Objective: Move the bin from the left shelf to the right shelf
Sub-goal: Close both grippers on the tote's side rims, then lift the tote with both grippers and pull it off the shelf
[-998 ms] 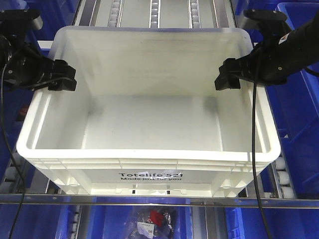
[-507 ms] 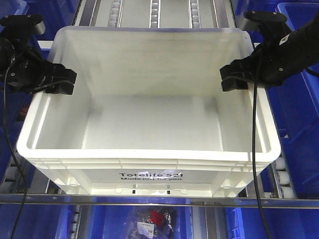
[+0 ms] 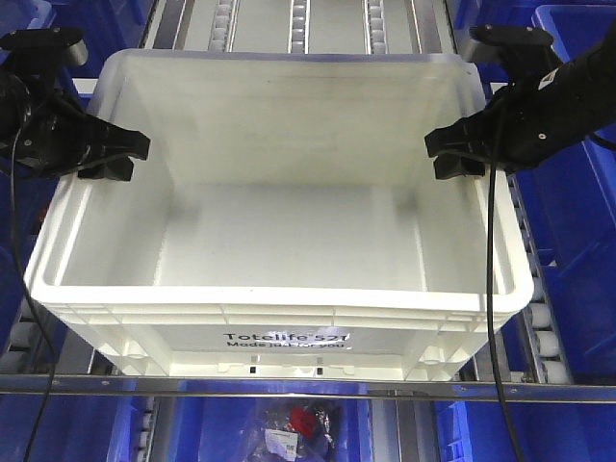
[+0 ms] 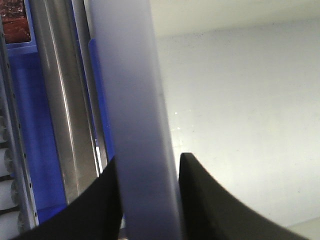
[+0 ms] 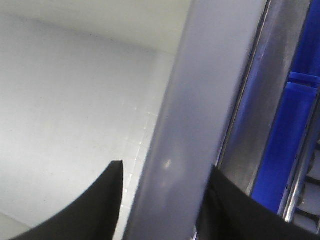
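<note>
Item: white bin (image 3: 289,306), above roller shelf (image 3: 539,389). My left gripper (image 3: 114,157) pinches its left rim. My right gripper (image 3: 452,154) pinches its right rim.

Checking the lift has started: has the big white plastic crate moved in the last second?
Yes, slightly: the large white plastic crate has shifted left along the shiny silver front bar.

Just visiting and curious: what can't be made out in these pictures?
Front view: bagged item below the bin, too small and blurred to identify.
Front view: most of the roller shelf, hidden by the bin.
Wrist views: left gripper and right gripper, cut off by the bottom edge; only fingertips show.
</note>
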{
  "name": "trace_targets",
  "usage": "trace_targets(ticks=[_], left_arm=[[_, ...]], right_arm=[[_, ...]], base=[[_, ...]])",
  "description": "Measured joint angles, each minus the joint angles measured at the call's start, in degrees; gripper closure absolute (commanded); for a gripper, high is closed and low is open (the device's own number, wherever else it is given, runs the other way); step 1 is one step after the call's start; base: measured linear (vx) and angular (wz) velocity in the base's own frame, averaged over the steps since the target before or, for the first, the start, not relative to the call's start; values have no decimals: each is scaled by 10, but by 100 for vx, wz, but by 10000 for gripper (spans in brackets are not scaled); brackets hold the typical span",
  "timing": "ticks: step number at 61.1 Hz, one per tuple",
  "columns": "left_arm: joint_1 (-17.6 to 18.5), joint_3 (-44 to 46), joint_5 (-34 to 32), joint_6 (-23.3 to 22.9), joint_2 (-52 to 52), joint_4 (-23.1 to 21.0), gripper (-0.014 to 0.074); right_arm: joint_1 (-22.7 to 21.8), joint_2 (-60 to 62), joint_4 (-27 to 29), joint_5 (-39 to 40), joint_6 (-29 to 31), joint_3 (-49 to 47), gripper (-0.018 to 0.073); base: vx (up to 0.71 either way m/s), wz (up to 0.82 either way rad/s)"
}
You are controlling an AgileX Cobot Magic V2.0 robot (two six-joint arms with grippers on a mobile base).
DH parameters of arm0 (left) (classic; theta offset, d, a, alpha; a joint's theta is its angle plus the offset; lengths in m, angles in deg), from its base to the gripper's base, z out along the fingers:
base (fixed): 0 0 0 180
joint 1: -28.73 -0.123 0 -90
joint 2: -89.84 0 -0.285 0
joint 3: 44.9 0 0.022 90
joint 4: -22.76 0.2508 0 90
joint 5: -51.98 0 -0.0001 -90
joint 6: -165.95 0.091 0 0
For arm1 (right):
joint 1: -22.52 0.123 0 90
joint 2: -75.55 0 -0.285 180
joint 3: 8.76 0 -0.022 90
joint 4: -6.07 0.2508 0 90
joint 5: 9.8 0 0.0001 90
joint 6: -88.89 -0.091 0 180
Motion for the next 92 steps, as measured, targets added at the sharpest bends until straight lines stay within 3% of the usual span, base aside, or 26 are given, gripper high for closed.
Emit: trace_targets(ticks=[92], left_arm=[[0, 6, 7, -6, 75, 3, 604]], right_arm=[[1, 80, 4, -10, -15, 1, 564]], base=[[0, 0]])
